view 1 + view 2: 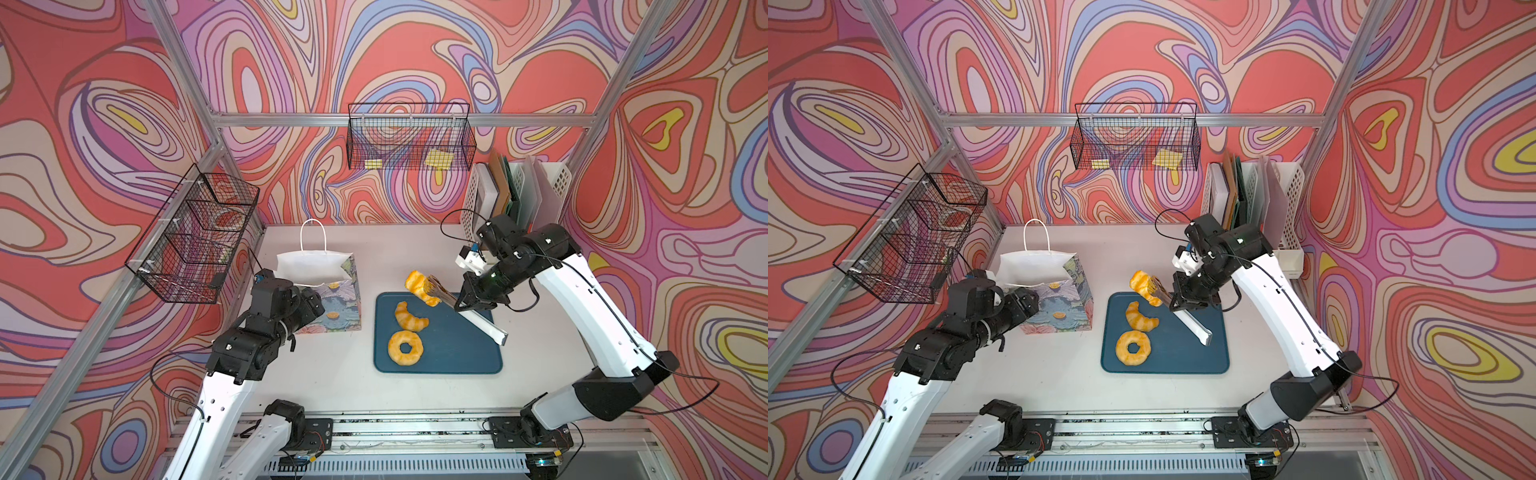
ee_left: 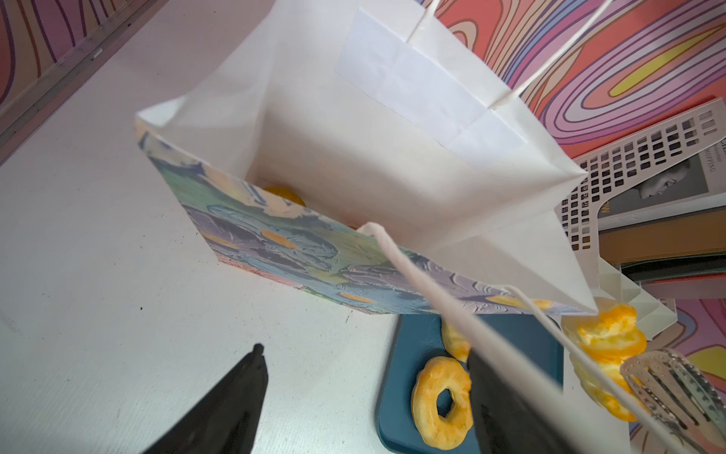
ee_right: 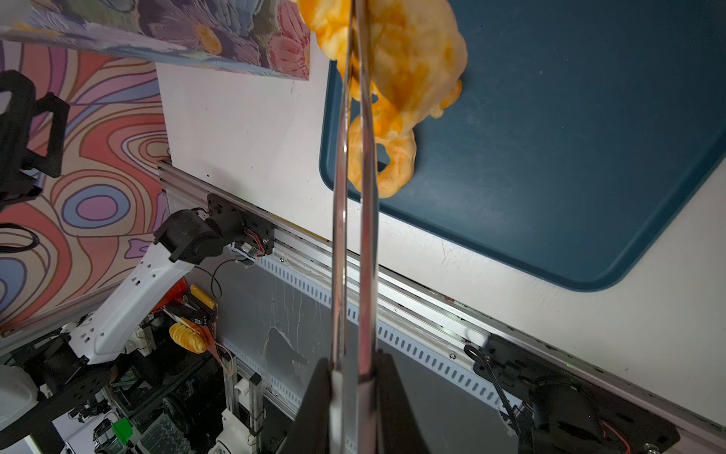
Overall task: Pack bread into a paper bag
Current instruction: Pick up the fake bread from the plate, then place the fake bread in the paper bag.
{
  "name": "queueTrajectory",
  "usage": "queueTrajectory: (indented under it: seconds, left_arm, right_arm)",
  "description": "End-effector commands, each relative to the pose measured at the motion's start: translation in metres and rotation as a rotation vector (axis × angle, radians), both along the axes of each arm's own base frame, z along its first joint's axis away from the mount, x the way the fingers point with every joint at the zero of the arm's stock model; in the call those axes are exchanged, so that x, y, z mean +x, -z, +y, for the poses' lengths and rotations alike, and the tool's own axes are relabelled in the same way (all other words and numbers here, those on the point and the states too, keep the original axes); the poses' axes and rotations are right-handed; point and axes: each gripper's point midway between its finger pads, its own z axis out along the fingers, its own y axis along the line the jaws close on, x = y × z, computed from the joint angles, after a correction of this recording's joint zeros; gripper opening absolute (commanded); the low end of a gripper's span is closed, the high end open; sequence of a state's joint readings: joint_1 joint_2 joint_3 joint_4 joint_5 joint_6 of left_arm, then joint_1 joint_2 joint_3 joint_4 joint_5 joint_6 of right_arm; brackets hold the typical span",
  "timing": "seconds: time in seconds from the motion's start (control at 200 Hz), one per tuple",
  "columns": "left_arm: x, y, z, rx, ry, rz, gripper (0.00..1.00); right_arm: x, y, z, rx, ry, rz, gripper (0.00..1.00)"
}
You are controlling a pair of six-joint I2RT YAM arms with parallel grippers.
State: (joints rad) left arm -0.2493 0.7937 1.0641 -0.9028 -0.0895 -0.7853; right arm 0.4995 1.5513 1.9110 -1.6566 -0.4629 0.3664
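Note:
The paper bag (image 1: 309, 266) stands upright at the back left, its mouth open. One piece of bread (image 2: 285, 194) lies in its bottom. My left gripper (image 2: 363, 351) is open at the bag's flowered front wall, and a cord handle (image 2: 432, 298) drapes over one finger. My right gripper (image 1: 461, 305) is shut on metal tongs (image 3: 353, 196). The tongs clamp a twisted roll (image 1: 417, 286) above the back left corner of the blue tray (image 1: 457, 353). A croissant (image 1: 409, 318) and a ring doughnut (image 1: 405, 348) lie on the tray.
A white perforated file rack (image 1: 519, 187) with books stands at the back right, close behind my right arm. Wire baskets hang on the left wall (image 1: 199, 237) and the back wall (image 1: 409, 137). A rail runs along the table's front edge.

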Motion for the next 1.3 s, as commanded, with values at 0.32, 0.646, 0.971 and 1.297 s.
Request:
queueTrajectory:
  seconds: [0.32, 0.646, 0.971, 1.297]
  left_arm:
    - [-0.024, -0.015, 0.021, 0.070, -0.056, 0.001, 0.86]
    - [-0.041, -0.011, 0.030, 0.082, -0.088, 0.017, 0.86]
    - [-0.042, -0.009, 0.030, 0.086, -0.082, 0.027, 0.86]
    - [-0.042, -0.007, 0.030, 0.090, -0.080, 0.032, 0.86]
  right_arm:
    - [0.036, -0.046, 0.076, 0.108, -0.141, -0.146, 0.07]
    - [0.051, -0.081, 0.114, 0.314, -0.175, -0.238, 0.08]
    - [0.050, -0.110, 0.161, 0.470, -0.263, -0.324, 0.08]
    - [0.039, -0.105, 0.195, 0.533, -0.329, -0.303, 0.09]
